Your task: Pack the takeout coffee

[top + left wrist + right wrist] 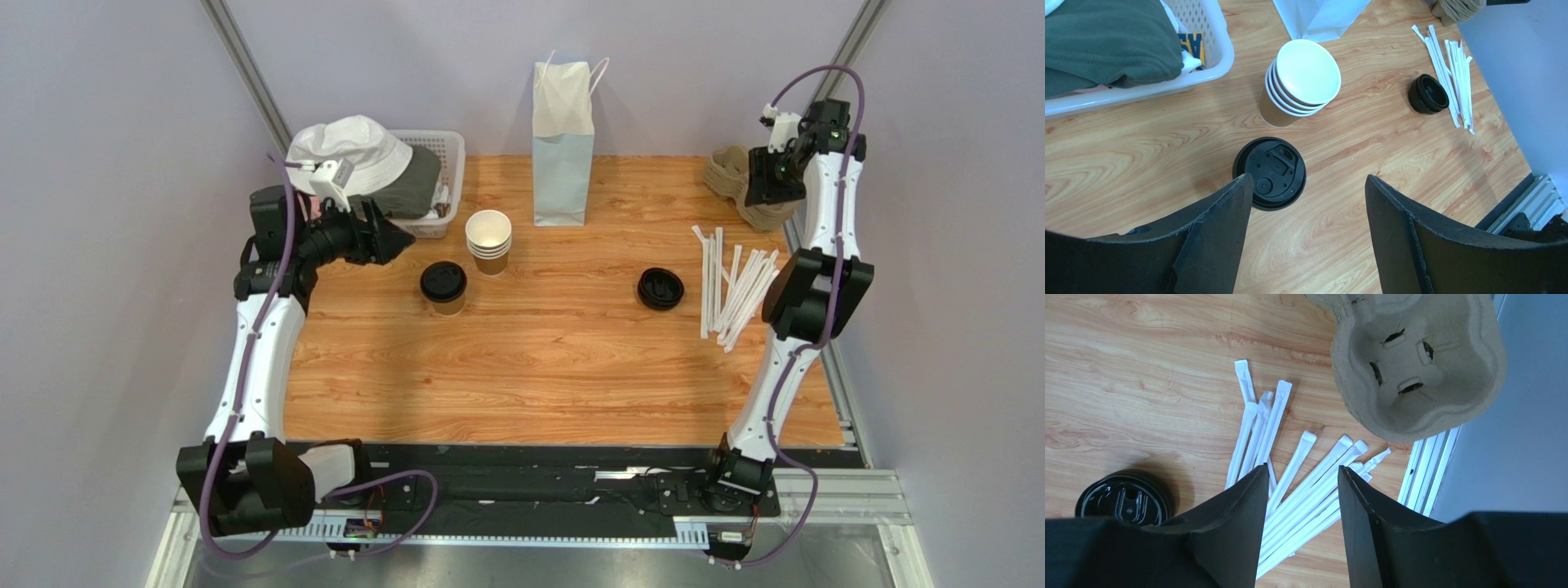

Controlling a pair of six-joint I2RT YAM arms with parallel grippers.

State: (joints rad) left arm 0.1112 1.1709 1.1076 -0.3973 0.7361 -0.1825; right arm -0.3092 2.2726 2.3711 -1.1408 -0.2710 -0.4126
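The takeout coffee (443,286), a brown paper cup with a round black lid, stands on the wooden table left of centre. In the left wrist view its lid (1270,173) lies just beyond my left finger's tip. My left gripper (399,241) hovers above and to the left of it, open and empty (1308,180). The white paper bag (563,145) stands upright at the back centre. My right gripper (773,184) is raised at the far right, partly open and empty (1303,470), above the wrapped straws (1254,425).
A stack of lidless cups (488,239) stands just behind the coffee. Loose black lids (660,289) lie right of centre, with straws (732,288) beside them. A pulp cup carrier (740,181) sits at the back right. A white basket (442,184) with a hat is at the back left.
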